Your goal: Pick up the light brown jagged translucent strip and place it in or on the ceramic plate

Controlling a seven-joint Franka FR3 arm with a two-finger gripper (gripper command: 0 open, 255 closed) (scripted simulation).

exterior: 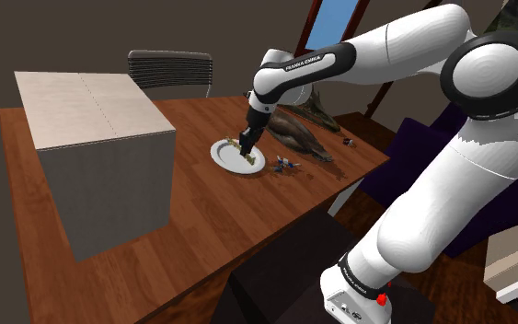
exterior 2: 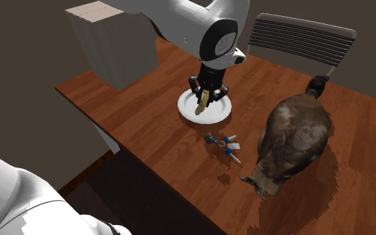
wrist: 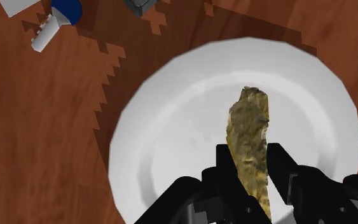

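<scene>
I judge the carrying done and the placing step in hand. The gripper (wrist: 250,162) pinches the brownish jagged strip (wrist: 250,124), which hangs directly above the middle of the white plate (wrist: 171,133) on the table (exterior: 220,212). I cannot tell whether the strip's lower tip touches the plate. The next move calls for a short descent, then opening the gripper. The arm stretches out over the table, wrist bent so the gripper points nearly straight down at the plate.
</scene>
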